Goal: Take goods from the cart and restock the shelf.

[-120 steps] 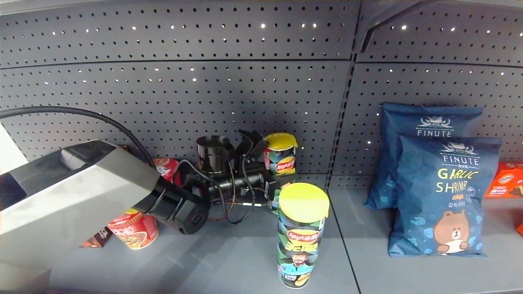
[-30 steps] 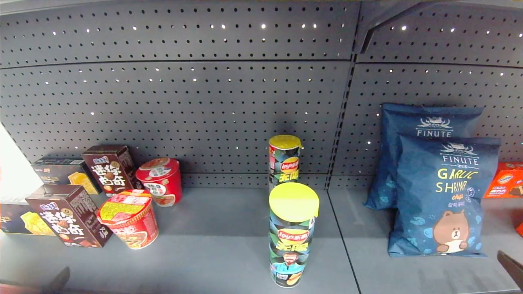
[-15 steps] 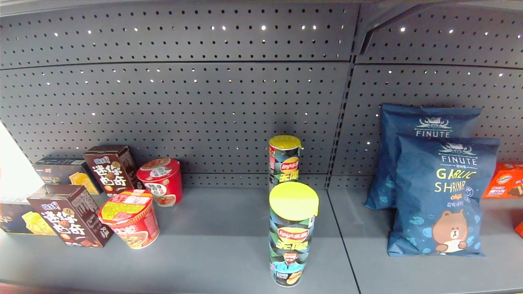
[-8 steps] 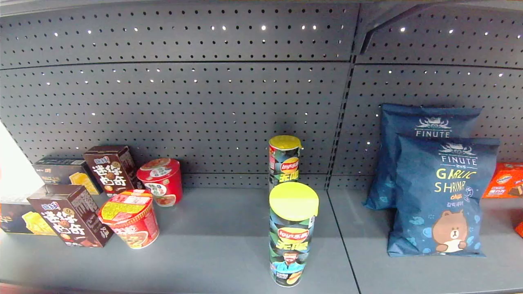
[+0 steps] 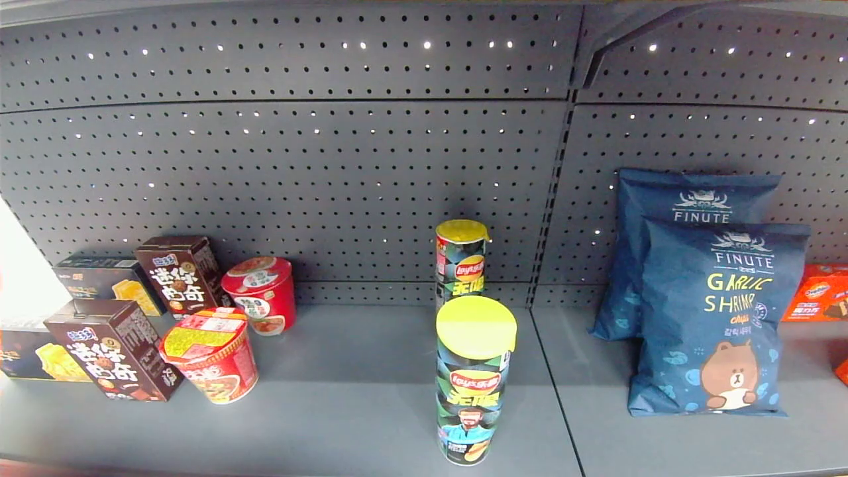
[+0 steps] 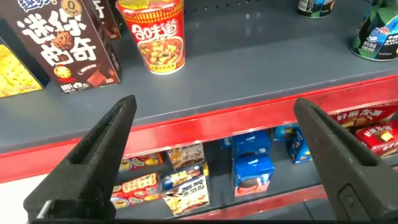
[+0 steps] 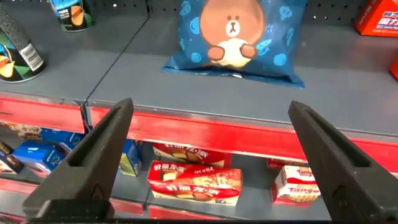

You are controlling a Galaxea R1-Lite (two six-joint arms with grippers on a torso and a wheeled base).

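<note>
Well, the left gripper point(image 6: 214, 155) hangs spread wide and empty before the shelf point(image 6: 249, 68) and its red edge point(image 6: 249, 115), facing a noodle cup point(image 6: 155, 34). The right gripper point(image 7: 211, 162) is likewise spread, facing a chip bag point(image 7: 239, 37). The head view shows the front chip can point(image 5: 475, 377) and back chip can point(image 5: 461, 262) mid-shelf, with bare board on their left. The wrist views show boxes point(image 7: 196, 180) on the tier below.

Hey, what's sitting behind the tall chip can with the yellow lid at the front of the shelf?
A second upright yellow-lidded chip can stands behind the front can, near the grey pegboard wall. Its base is hidden by the front can's lid.
</note>
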